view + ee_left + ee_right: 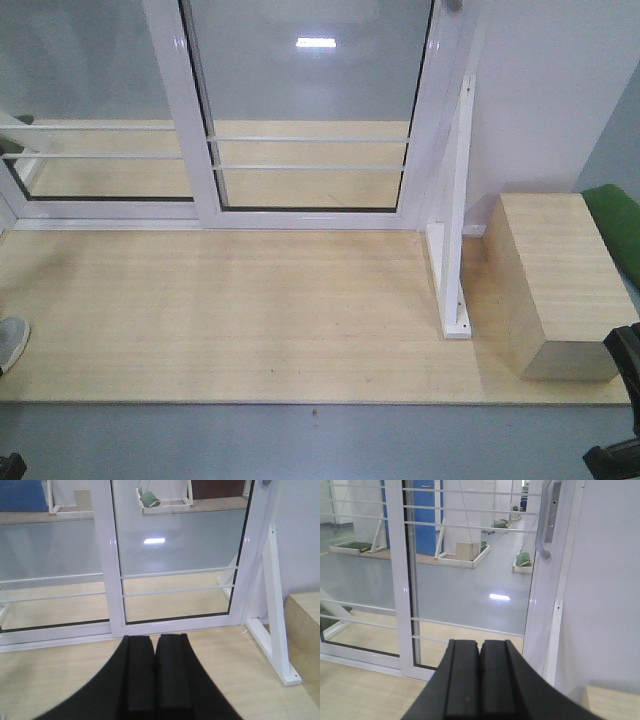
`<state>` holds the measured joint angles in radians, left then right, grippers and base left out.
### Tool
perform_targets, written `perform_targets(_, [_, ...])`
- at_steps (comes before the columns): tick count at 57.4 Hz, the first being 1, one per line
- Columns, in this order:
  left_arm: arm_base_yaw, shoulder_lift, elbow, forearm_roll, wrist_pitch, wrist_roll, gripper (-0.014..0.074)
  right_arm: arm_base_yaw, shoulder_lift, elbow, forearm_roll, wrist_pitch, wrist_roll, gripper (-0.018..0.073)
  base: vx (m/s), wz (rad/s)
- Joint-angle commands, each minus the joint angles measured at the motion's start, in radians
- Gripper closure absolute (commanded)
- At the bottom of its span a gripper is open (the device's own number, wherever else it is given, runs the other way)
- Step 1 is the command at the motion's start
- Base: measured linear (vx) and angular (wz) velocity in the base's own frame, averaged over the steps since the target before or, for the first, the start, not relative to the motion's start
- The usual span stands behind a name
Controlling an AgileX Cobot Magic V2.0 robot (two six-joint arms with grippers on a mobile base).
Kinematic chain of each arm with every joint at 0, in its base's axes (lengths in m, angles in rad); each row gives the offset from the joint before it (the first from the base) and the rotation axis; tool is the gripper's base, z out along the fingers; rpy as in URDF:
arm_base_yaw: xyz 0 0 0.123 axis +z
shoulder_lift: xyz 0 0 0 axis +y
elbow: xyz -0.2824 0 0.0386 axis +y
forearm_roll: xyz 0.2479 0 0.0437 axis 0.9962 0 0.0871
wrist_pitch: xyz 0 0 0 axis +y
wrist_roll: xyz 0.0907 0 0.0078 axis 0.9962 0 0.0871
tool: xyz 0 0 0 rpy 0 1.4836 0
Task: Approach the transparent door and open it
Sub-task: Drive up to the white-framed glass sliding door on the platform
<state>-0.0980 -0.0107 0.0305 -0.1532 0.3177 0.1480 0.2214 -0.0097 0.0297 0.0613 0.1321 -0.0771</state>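
- Transparent door (310,110): dead ahead across the wooden platform (220,310), right-hand panel of the pair. Its right stile sits against the jamb, so it reads as closed.
- Curved grey handle (547,522) is mounted high on that right stile. Judged to be why the right arm points higher than the left.
- Left jaws: pads pressed together, nothing between them, aimed low at the door's bottom rails.
- Right jaws: likewise closed and empty, well short of the handle.
- Right wrist view alone shows the whole handle. Front and left wrist views clip it to a grey stub at the top edge.
- Front view alone shows the full wooden box (555,290) just beside the white brace (460,200), plus a shoe (10,342) at the left edge. Judged as things for the base to avoid on approach.
- Fixed panel (90,100) on the left: no handle seen.
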Motion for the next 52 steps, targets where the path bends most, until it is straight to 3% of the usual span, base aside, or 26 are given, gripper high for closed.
perform_targets(1, [-0.002, -0.015, 0.009, -0.010, -0.075, 0.000, 0.0594, -0.003, -0.016, 0.004, -0.002, -0.085, -0.008, 0.0562, 0.50, -0.13])
perform_targets(52, [-0.002, -0.015, 0.009, -0.010, -0.075, 0.000, 0.0594, -0.003, -0.016, 0.004, -0.002, -0.085, -0.008, 0.0561, 0.42, -0.03])
